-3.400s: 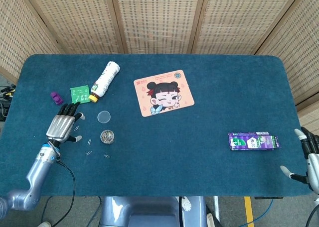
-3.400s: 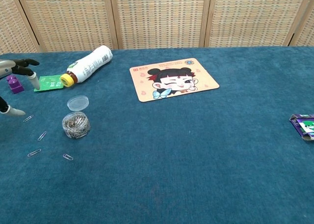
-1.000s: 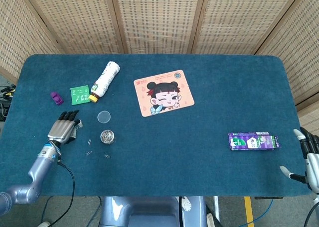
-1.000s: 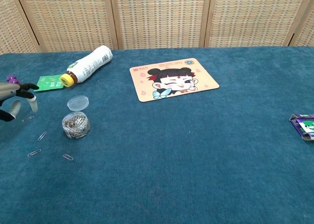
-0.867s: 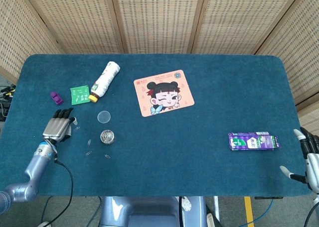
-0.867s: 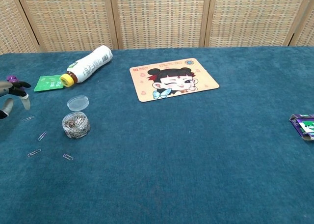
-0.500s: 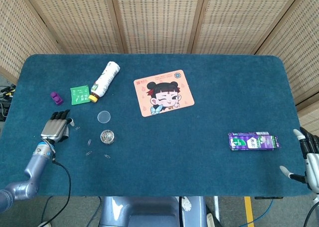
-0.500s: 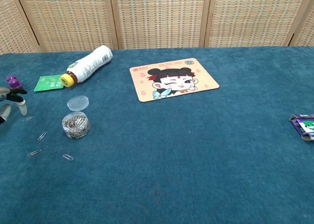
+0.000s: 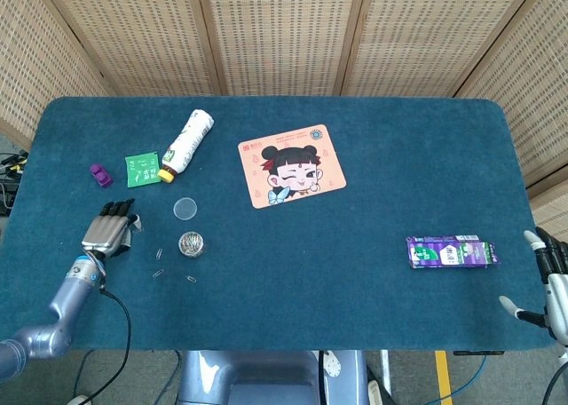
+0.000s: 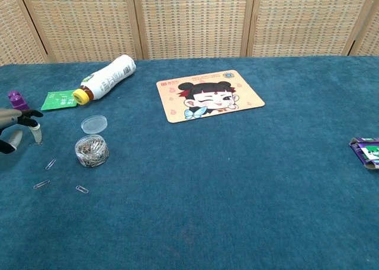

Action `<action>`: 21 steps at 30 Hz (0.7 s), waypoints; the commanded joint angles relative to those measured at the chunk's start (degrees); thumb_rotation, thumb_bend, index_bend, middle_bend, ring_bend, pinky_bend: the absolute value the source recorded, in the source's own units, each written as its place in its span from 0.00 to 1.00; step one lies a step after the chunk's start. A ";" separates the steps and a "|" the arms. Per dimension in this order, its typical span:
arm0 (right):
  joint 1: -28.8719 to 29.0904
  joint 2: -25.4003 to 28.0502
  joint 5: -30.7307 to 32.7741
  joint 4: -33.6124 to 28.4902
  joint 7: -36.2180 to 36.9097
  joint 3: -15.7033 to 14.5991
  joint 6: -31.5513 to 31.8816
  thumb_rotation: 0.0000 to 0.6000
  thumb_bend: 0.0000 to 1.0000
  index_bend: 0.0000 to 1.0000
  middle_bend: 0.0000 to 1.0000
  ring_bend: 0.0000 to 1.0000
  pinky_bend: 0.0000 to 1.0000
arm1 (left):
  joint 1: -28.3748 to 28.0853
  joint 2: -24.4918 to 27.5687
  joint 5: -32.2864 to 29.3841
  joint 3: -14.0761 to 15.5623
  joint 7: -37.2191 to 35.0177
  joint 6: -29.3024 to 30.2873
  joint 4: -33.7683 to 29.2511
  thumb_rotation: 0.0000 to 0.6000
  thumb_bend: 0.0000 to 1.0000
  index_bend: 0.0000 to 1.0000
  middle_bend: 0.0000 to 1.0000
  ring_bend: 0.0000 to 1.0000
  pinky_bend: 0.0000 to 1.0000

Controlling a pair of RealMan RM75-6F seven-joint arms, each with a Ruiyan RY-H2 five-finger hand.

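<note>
Your left hand point(image 9: 107, 232) was down on a loose paper clip point(image 10: 38, 143), fingers curled downward, seemingly holding nothing. The clip lay flat on the cloth, so a pinch could have slipped.

The head view looks steeply down on the whole desk point(image 9: 373, 289); the chest view looks low across it, sharing the cartoon mat point(image 9: 291, 166).
</note>
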 commanded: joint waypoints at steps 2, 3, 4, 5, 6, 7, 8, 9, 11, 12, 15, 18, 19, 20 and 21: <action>-0.02 0.02 0.04 0.01 0.04 0.01 0.00 1.00 0.00 0.00 0.00 0.00 0.00 | 0.05 0.52 0.69 0.27 -0.92 -0.20 -1.28 1.00 0.85 0.37 0.00 0.00 0.00; -0.02 0.03 0.03 0.01 0.07 0.00 -0.01 1.00 0.00 0.00 0.00 0.00 0.00 | 0.04 0.68 0.72 0.25 -1.18 -0.35 -1.62 1.00 0.85 0.37 0.00 0.00 0.00; -0.01 0.03 0.03 0.01 0.07 0.00 -0.01 1.00 0.00 0.00 0.00 0.00 0.00 | 0.01 0.83 0.74 0.27 -1.36 -0.53 -1.86 1.00 0.85 0.38 0.00 0.00 0.00; -0.01 0.04 0.06 0.01 0.06 0.03 0.00 1.00 0.00 0.00 0.00 0.00 0.00 | -0.08 1.20 0.78 0.35 -1.70 -1.05 -2.42 1.00 0.85 0.38 0.00 0.00 0.00; -0.02 0.05 0.07 0.02 0.09 0.02 -0.01 1.00 0.00 0.00 0.00 0.00 0.00 | -0.15 1.53 0.86 0.45 -1.97 -1.47 -2.89 1.00 0.85 0.39 0.00 0.00 0.00; -0.03 0.05 0.04 0.01 0.11 0.01 0.01 1.00 0.00 0.00 0.00 0.00 0.00 | -0.22 1.92 1.07 0.51 -2.35 -1.76 -3.45 1.00 0.85 0.39 0.00 0.00 0.00; -0.05 0.06 0.03 0.02 0.12 0.01 0.04 1.00 0.00 0.00 0.00 0.00 0.00 | -0.18 2.13 1.44 0.51 -2.49 -1.42 -3.76 1.00 0.85 0.39 0.00 0.00 0.00; -0.05 0.06 0.02 0.02 0.14 0.01 0.04 1.00 0.00 0.00 0.00 0.00 0.00 | -0.11 2.25 1.74 0.52 -2.55 -1.02 -3.89 1.00 0.85 0.39 0.00 0.00 0.00; -0.05 0.07 0.01 0.01 0.16 0.00 0.03 1.00 0.00 0.00 0.00 0.00 0.00 | 0.09 2.26 2.46 0.32 -2.88 0.28 -3.95 1.00 0.85 0.39 0.00 0.00 0.00; -0.06 0.07 0.00 0.00 0.16 0.00 0.04 1.00 0.00 0.00 0.00 0.00 0.00 | 0.24 2.22 3.02 0.15 -3.30 1.15 -3.94 1.00 0.85 0.39 0.00 0.00 0.00; -0.06 0.06 -0.03 0.03 0.18 0.00 0.06 1.00 0.00 0.00 0.00 0.00 0.00 | 0.96 1.86 6.17 -0.24 -5.46 5.11 -3.06 1.00 0.76 0.39 0.00 0.00 0.00; -0.06 0.07 -0.06 -0.01 0.18 -0.01 0.06 1.00 0.00 0.00 0.00 0.00 0.00 | 1.39 1.35 8.23 -0.10 -6.70 7.30 -0.90 1.00 0.47 0.38 0.00 0.00 0.00; -0.06 0.08 -0.06 -0.01 0.19 -0.01 0.06 1.00 0.00 0.00 0.00 0.00 0.00 | 1.41 1.23 8.41 -0.04 -6.71 7.41 -0.51 1.00 0.41 0.37 0.00 0.00 0.00; -0.08 0.09 -0.07 0.00 0.22 -0.01 0.08 1.00 0.00 0.00 0.00 0.00 0.00 | 1.42 1.05 8.65 0.06 -6.68 7.54 0.11 1.00 0.34 0.37 0.00 0.00 0.00; -0.08 0.09 -0.08 0.02 0.25 -0.01 0.09 1.00 0.00 0.00 0.00 0.00 0.00 | 1.44 0.81 8.89 0.15 -6.77 7.65 0.77 1.00 0.31 0.37 0.00 0.00 0.00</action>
